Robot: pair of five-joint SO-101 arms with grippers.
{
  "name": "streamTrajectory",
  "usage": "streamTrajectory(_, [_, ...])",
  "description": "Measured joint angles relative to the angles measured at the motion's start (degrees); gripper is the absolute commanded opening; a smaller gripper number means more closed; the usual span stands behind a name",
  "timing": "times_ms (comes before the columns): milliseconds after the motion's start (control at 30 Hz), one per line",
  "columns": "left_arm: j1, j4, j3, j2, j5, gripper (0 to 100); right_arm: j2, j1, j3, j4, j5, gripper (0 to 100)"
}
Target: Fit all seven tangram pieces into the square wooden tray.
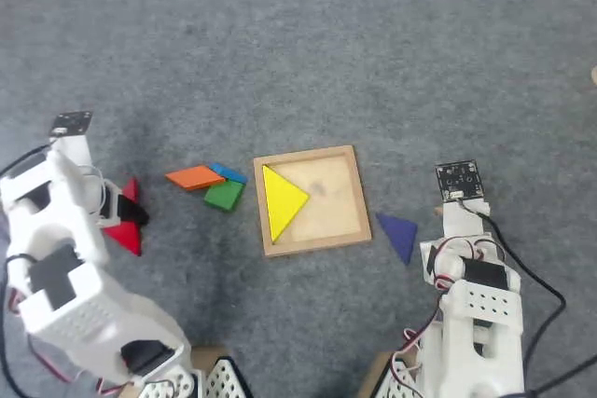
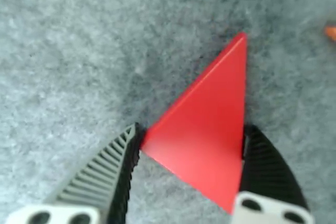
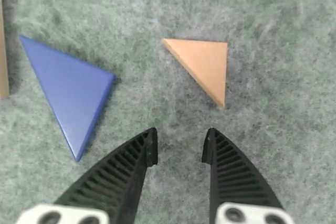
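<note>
The square wooden tray (image 1: 354, 195) lies mid-table with a yellow triangle (image 1: 281, 200) in its left half. A large red triangle (image 2: 207, 140) lies flat on the carpet, and my left gripper (image 2: 191, 135) is shut on it, one finger at a corner and the other against an edge. In the high view this is the red triangle (image 1: 126, 230) at the left gripper (image 1: 126, 212). My right gripper (image 3: 181, 135) is open with nothing in it, just short of a blue triangle (image 3: 71, 90) and a tan triangle (image 3: 205, 66). The blue triangle (image 1: 399, 235) lies right of the tray.
An orange parallelogram (image 1: 194, 176), a small blue piece (image 1: 229, 172) and a green square (image 1: 224, 196) cluster left of the tray. The grey carpet (image 1: 308, 72) stretches bare behind the tray. An edge of the tray (image 3: 2, 51) shows beside the blue triangle.
</note>
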Motion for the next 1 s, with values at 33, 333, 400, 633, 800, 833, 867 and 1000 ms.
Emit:
streamTrajectory(33, [0.4,0.4,-0.4,0.1,0.0,27,0.0,0.0,0.0,0.0,0.0,15.4])
streamTrajectory(333, [1.1,1.9,-0.9,0.1,1.0,25,0.0,0.0,0.0,0.0,0.0,15.4])
streamTrajectory(400, [1.1,2.1,-1.0,0.1,1.0,25,0.0,0.0,0.0,0.0,0.0,15.4])
streamTrajectory(633, [1.1,3.2,-1.4,0.2,1.0,19,0.0,0.0,0.0,0.0,0.0,15.4])
streamTrajectory(800, [1.2,3.3,-1.5,0.2,1.0,17,0.0,0.0,0.0,0.0,0.0,15.4])
streamTrajectory(833, [1.2,3.3,-1.5,0.2,1.0,17,0.0,0.0,0.0,0.0,0.0,15.4])
streamTrajectory(867, [1.2,3.3,-1.5,0.2,1.0,17,0.0,0.0,0.0,0.0,0.0,15.4])
streamTrajectory(1000, [1.3,3.6,-2.1,0.3,1.8,15,0.0,0.0,0.0,0.0,0.0,15.4])
